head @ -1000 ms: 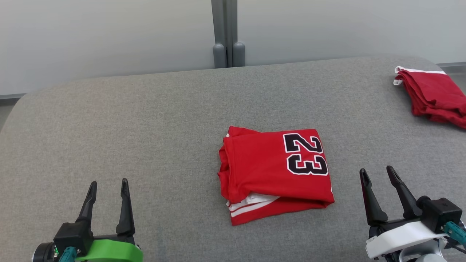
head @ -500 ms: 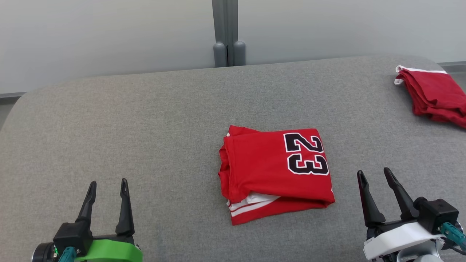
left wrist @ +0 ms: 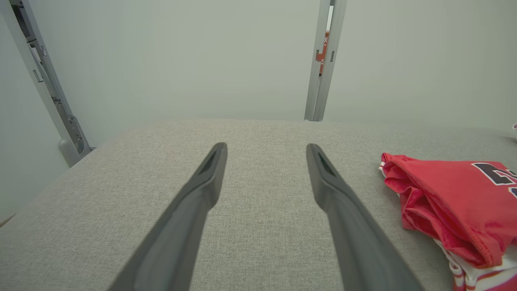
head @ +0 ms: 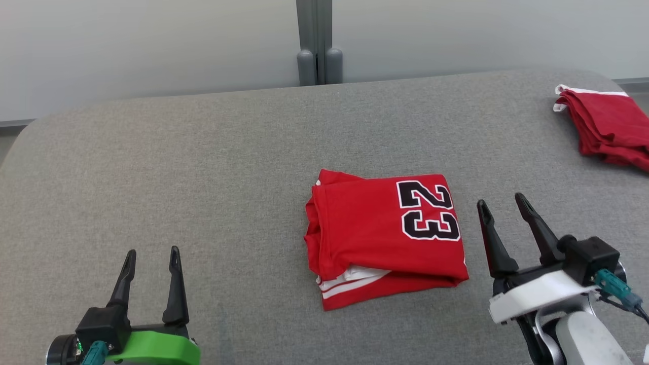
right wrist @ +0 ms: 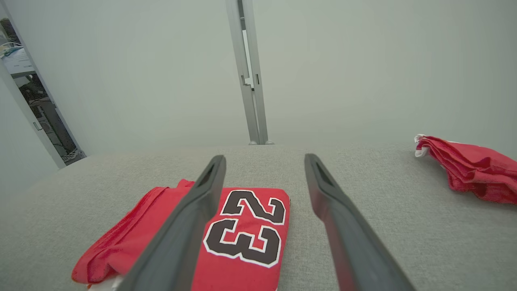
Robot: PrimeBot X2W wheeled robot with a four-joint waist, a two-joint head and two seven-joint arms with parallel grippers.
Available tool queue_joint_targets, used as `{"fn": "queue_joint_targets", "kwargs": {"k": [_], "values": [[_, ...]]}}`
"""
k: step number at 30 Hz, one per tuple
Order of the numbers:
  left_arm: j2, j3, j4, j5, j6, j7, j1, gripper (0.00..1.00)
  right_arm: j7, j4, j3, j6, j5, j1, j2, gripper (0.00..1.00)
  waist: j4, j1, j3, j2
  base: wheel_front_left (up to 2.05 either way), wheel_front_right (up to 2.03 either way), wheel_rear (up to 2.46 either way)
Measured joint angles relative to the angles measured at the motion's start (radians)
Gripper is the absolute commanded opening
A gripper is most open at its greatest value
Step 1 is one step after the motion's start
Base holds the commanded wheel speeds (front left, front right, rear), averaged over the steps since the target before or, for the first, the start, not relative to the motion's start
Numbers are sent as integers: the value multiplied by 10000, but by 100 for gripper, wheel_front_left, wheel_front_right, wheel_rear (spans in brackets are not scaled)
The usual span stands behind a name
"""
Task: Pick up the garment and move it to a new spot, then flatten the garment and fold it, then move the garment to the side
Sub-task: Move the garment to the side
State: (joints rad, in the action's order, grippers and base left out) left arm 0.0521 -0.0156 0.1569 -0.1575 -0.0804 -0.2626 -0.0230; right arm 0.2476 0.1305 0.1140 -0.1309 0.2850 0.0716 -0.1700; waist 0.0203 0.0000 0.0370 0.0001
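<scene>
Presently the folded red jersey with a black, white-edged "23" point(head: 375, 228) lies near the middle of the grey fabric-covered tabletop point(head: 203, 177), somewhat right of centre in the head view. Its numbered panel faces up at the right end. The layered folds bunch at the left end, and white-striped trim shows along the near edge. The garment lies flat on the cloth surface and nothing grips it.

Left gripper, on a green mount point(head: 152, 250): it sits at the near left of the tabletop, well apart from the jersey. Its jaws are spread wide and released, with nothing between them. The left wrist view confirms this: the left gripper point(left wrist: 265, 146) points across bare tabletop point(left wrist: 262, 226), with the jersey point(left wrist: 456, 194) off to its right.

Right gripper, on a white mount point(head: 501, 199): it stands just beside the right edge of the jersey, level with the number. Its jaws are likewise spread and released, holding nothing. In the right wrist view the right gripper point(right wrist: 264, 157) points past the jersey point(right wrist: 246, 230), and one dark finger crosses in front of the cloth. That finger does not touch the cloth.

Other items: a second, crumpled red garment with a white edge point(head: 603, 126) lies at the far right of the tabletop, well apart from the jersey, and appears again in the right wrist view point(right wrist: 468, 169). A grey upright metal post point(head: 318, 45) stands behind the far edge against a pale wall point(head: 152, 45).
</scene>
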Motion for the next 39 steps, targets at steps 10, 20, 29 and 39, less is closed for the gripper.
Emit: {"fn": "queue_joint_targets", "kwargs": {"k": [10,20,29,39], "values": [[-8,347,-10,-2,29,0,388,100,-721,1613,548,-2,-144,2493,-403,100,285,0,539,0,0,0,0],[-17,721,58,-192,196,0,747,100,-1095,4222,451,-2,-25,3136,-558,100,792,0,1127,0,0,0,0],[-17,982,42,-316,382,0,859,100,-955,5983,750,-2,566,3338,-136,100,923,0,1486,0,0,0,0],[-19,1183,25,-389,474,0,1142,100,-593,6993,1352,-6,1425,3914,29,0,919,0,1836,0,0,0,0]]}}
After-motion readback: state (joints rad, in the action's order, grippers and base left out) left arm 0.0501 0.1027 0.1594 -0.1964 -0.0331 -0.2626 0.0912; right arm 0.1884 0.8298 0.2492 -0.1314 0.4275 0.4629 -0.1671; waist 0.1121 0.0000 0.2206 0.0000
